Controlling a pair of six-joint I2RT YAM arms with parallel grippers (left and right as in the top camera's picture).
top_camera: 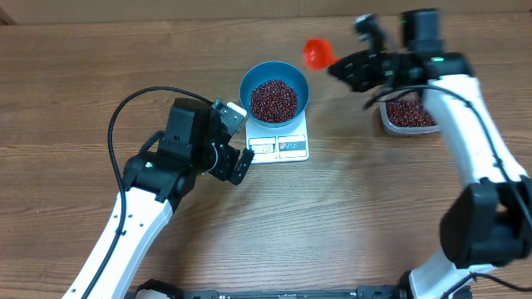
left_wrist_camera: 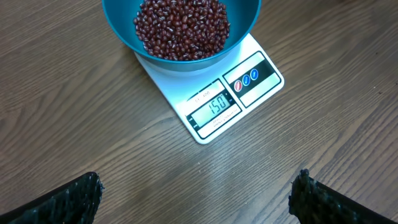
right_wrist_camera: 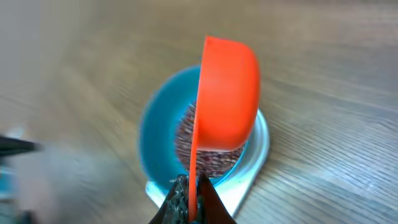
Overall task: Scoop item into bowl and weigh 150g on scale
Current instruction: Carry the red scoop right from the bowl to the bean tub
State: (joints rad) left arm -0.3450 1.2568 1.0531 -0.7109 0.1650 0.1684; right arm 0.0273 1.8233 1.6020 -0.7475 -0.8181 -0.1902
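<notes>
Two arms over the surface (top_camera: 349, 216), one loaded. Nearest: left jaws spread wide and empty, fingertips (left_wrist_camera: 68, 199) low in the wrist view, touching nothing, hovering just short of the scale (left_wrist_camera: 177, 84) at its near left corner. Scale lies flat, display (left_wrist_camera: 216, 107) on the near edge, reading 150. Bowl (left_wrist_camera: 118, 22) sits upright on the far part of the scale, beans (left_wrist_camera: 181, 28) heaped in its bottom, well below the rim. Off right at about the same depth, well apart from the scale: tub (top_camera: 397, 129) with more beans, partly under the right arm. Farthest: scoop (top_camera: 317, 53), cup end just beyond and right of the bowl rim, clear of it, handle running right into the right jaws, which are clamped on it. Right wrist view is blurred; cup shows tipped on edge, and whether it carries beans I cannot tell. Judgement: target looks met, so nothing more should go in. Coming move turns on the scoop's line: cup points at the bowl, tub lies right and nearer from the jaws, so the swing should go that way, off the rim. Right arm is the one for it; left is nearer the scale, but a nudge there would spoil the reading.
</notes>
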